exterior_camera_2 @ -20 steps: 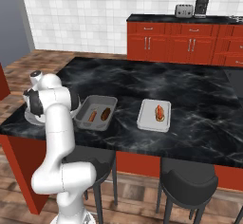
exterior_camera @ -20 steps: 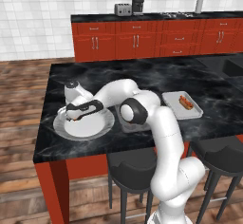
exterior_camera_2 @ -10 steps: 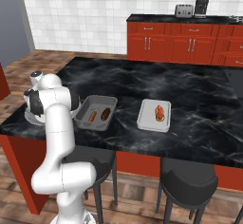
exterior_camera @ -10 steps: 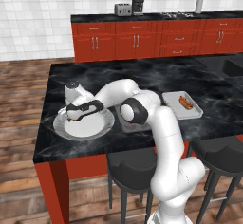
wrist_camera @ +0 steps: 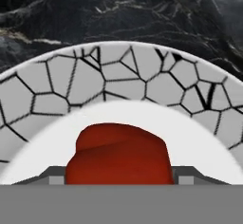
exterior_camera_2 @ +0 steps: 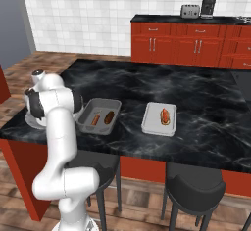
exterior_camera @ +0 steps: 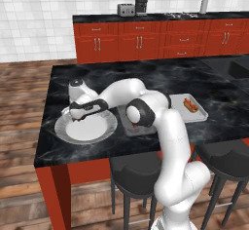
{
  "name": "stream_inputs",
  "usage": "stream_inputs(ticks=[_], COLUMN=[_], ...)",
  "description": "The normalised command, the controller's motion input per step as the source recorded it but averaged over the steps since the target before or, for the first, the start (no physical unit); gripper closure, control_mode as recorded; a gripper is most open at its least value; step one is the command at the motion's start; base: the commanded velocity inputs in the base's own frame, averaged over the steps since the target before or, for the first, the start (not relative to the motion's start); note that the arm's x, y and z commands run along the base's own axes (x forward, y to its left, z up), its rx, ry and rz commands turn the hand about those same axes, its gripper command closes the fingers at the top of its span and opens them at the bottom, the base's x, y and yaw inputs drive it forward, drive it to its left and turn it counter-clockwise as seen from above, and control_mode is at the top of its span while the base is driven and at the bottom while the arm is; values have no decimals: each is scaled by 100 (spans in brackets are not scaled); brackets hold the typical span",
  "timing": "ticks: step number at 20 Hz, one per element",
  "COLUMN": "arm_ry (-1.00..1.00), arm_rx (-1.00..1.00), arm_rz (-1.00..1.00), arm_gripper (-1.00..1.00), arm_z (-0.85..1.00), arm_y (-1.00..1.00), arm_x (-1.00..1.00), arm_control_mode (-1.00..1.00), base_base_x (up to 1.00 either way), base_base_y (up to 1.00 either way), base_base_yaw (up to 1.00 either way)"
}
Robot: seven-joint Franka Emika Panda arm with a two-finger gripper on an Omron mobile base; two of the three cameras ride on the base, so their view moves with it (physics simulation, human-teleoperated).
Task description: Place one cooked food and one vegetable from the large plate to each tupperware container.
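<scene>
- The red vegetable (wrist_camera: 118, 154) is held just above the plate (wrist_camera: 118, 76), over its white centre close to the cracked-pattern rim, and sits right at the bottom middle of the hand view, straight ahead of the gripper (wrist_camera: 118, 174) and between its tips.
- The fingertips (wrist_camera: 53, 171) show as small grey stubs at either side of the red lump, level with its lower part. They bracket it narrowly, and I judge the jaws closed onto it.
- The lump looks roundish, a little wider than tall from here, with no long axis that matters; a grip across its width suits it.
- From the left base view the hand (exterior_camera: 80, 108) is low over the plate's far-left part, on the counter's left end.
- The near tray (exterior_camera_2: 100, 116) already holds the sausage and a dark lump; the far tray (exterior_camera_2: 159, 119) holds the hot dog (exterior_camera_2: 165, 117) alone, so I judge the red piece belongs there, well to the right of the plate, past the near tray.
</scene>
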Motion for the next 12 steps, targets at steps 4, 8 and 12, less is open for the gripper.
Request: stream_inputs(ticks=[4, 8, 12], arm_ry=[-9, -7, 0], arm_rx=[12, 18, 18], arm_rz=[0, -2, -23], arm_gripper=[100, 100, 100], arm_z=[85, 76, 29], arm_y=[-86, -100, -100], arm_x=[-74, -100, -63], arm_control_mode=[-100, -100, -100], base_base_x=[0, 0, 0], base_base_y=[0, 0, 0], base_base_yaw=[0, 0, 0])
